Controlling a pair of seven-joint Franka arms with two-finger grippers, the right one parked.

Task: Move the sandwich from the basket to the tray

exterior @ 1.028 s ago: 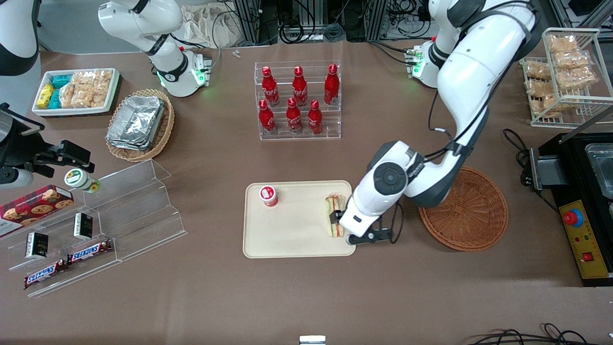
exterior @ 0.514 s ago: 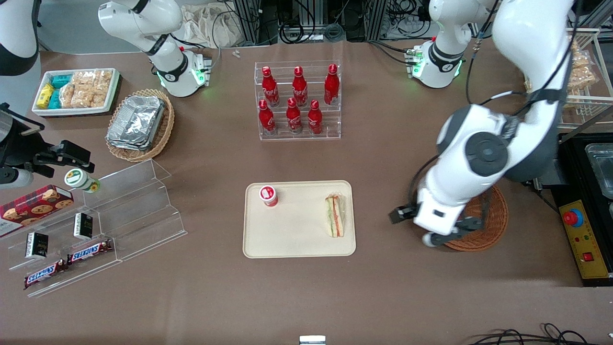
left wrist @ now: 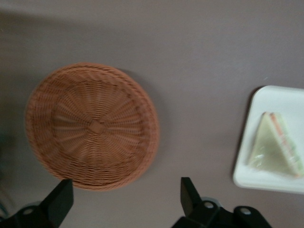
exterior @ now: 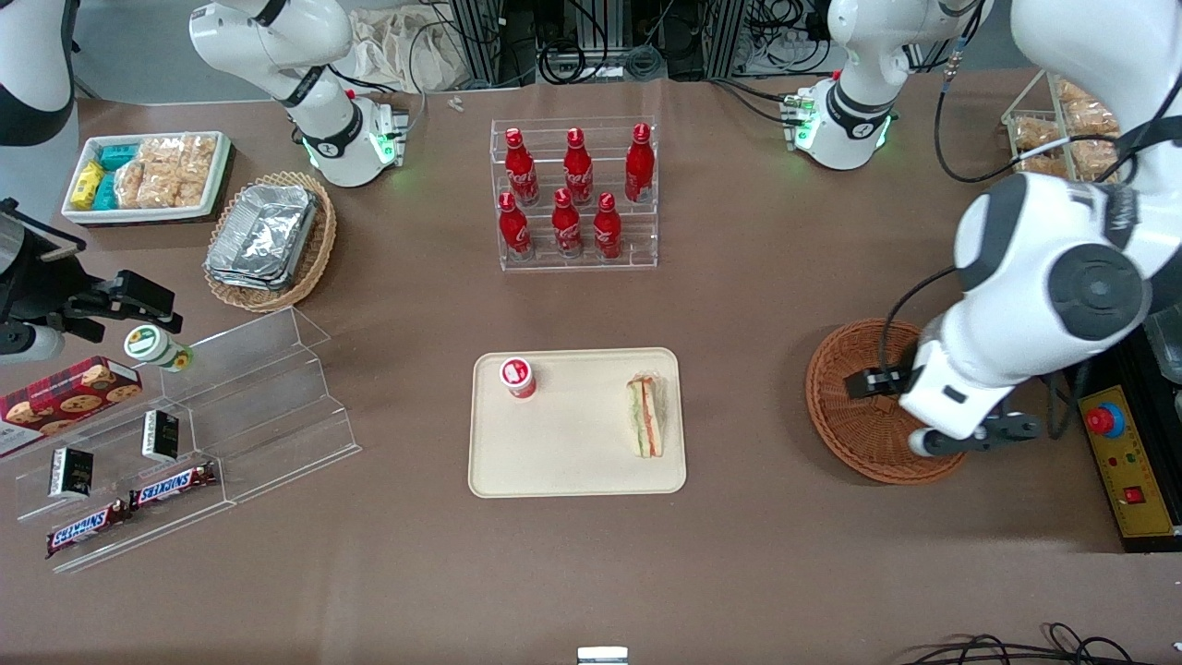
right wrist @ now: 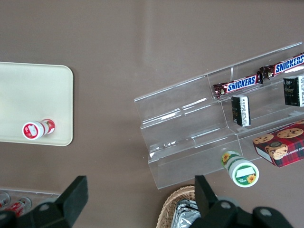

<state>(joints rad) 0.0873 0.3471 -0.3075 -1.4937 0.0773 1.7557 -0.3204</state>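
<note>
The sandwich (exterior: pixel 645 417) lies flat on the tray (exterior: pixel 572 462), close to the tray's edge at the working arm's end. Its stripes of green, red and orange show along 1 side. A small cup with a red and white lid (exterior: pixel 518 377) stands near the tray's corner at the parked arm's end, well apart from the sandwich.

The basket (exterior: pixel 854 434) sits on the brown bench (exterior: pixel 591 573), toward the working arm's end, apart from the tray. Nothing is in the basket; the wrist view shows only its woven bottom (left wrist: pixel 92 126).

The gripper (left wrist: pixel 124 202) hangs in the air over the basket. Its 2 black fingers (left wrist: pixel 61 199) are spread wide apart and they hold nothing. In the front view the white arm covers part of the basket's rim.

Farther from the front camera than the tray, 6 red bottles (exterior: pixel 572 194) stand in a clear rack. A paler basket with foil dishes (exterior: pixel 268 240) sits toward the parked arm's end. A clear stepped shelf (exterior: pixel 212 434) there has 2 Snickers bars (exterior: pixel 129 513) on it.
</note>
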